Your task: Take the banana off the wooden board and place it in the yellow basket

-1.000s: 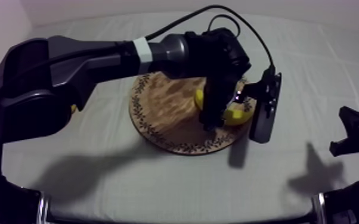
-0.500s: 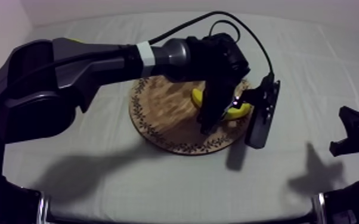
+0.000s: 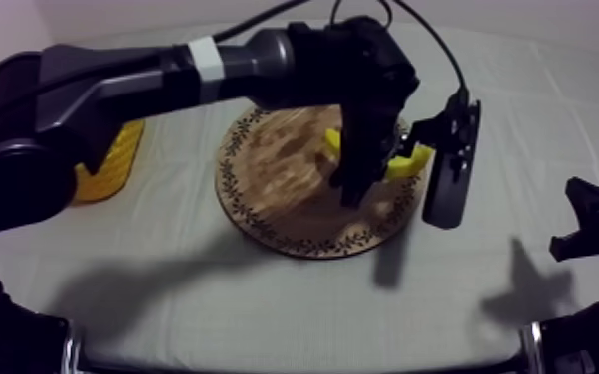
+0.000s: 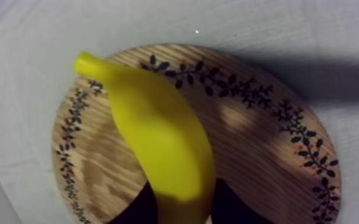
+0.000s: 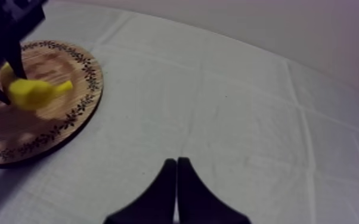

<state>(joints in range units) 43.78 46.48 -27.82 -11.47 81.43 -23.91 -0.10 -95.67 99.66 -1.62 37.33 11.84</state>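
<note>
Progress from the top view: the left jaws were closed round the banana [image 3: 408, 159] over the wooden board [image 3: 264, 189], so the grasp looked done. The carry to the yellow basket [image 3: 109, 164], well apart at the desk's [image 3: 264, 318] left side, was left to do. The left wrist view added both black fingers [image 4: 235, 208] clamping the banana's near end. The right wrist view showed the right jaws pressed together on nothing, and the banana apparently raised off the board.

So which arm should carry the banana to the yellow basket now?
Left. The left gripper is shut on the banana over the wooden board, and the yellow basket sits at that arm's side. The right gripper rests shut on nothing, off at the other side.
</note>
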